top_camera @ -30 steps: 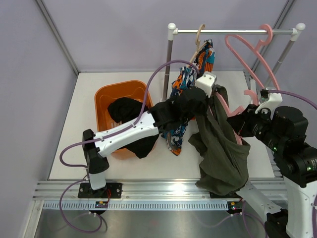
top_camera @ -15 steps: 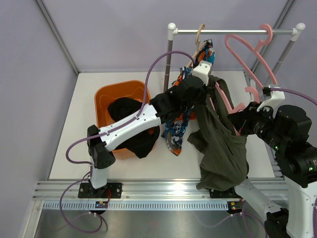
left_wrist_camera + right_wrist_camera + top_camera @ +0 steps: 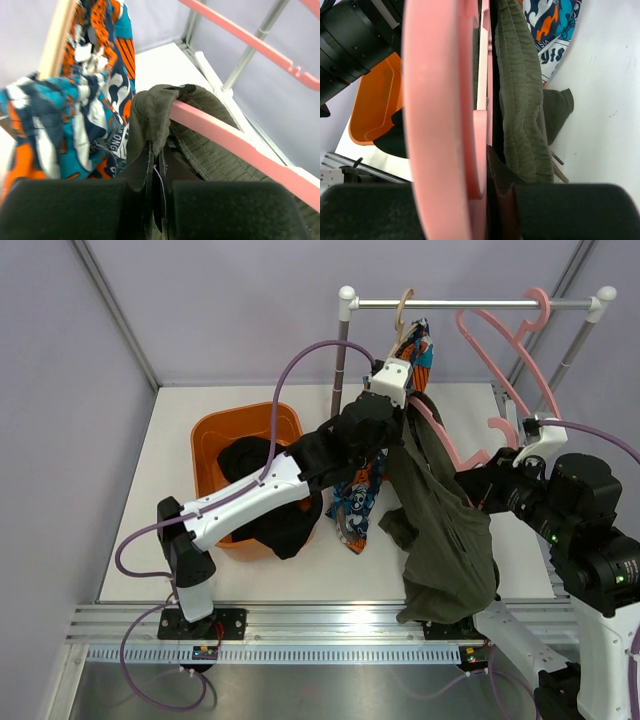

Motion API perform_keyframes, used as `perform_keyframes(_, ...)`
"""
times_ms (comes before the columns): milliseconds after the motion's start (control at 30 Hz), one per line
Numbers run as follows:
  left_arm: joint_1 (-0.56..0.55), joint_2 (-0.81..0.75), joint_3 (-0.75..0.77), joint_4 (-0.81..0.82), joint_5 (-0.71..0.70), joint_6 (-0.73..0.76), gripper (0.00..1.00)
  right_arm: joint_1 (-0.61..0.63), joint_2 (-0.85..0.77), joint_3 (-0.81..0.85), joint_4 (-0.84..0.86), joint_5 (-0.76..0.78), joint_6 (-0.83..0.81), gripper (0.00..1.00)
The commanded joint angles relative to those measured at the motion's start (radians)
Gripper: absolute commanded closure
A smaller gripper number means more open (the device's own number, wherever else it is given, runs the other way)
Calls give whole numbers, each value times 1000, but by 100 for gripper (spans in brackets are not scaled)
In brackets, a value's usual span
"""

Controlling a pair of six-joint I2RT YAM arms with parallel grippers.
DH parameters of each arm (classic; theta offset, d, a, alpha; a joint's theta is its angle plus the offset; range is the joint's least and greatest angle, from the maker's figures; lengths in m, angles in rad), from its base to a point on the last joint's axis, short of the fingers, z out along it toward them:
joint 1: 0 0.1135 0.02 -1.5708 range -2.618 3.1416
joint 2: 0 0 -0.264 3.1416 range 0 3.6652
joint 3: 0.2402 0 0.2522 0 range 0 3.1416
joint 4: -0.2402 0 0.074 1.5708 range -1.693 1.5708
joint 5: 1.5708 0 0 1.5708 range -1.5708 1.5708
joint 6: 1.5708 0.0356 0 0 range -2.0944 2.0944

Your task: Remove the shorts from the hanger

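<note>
The olive green shorts (image 3: 440, 530) hang off a pink hanger (image 3: 470, 455) in the middle of the table. My left gripper (image 3: 398, 412) is shut on the shorts' waistband (image 3: 157, 112), right where it wraps the pink hanger's arm (image 3: 220, 132). My right gripper (image 3: 490, 488) is shut on the pink hanger (image 3: 445, 100), with the olive shorts (image 3: 522, 95) beside it. The patterned shorts (image 3: 372, 455) hang from a wooden hanger (image 3: 402, 310) on the rail; they also show in the left wrist view (image 3: 75, 105). The black shorts (image 3: 262, 490) lie in the orange tub.
An orange tub (image 3: 215, 435) stands at the left. A clothes rack with a metal rail (image 3: 450, 304) and white posts stands at the back. A second pink hanger (image 3: 520, 335) hangs on the rail at the right.
My left gripper has moved up and back toward the rail, pulling the olive shorts' waistband along the pink hanger. The right gripper has held its place.
</note>
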Motion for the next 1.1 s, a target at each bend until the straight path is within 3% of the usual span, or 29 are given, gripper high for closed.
perform_keyframes(0, 97, -28, 66, 79, -211, 78, 100, 5, -54, 15, -103, -100, -16, 100)
perform_keyframes(467, 164, 87, 189, 3, -180, 78, 100, 5, -80, 80, -135, -151, -21, 100)
perform_keyframes(1067, 189, 171, 210, -62, -53, 75, 100, 5, -100, 133, -71, -144, 10, 100)
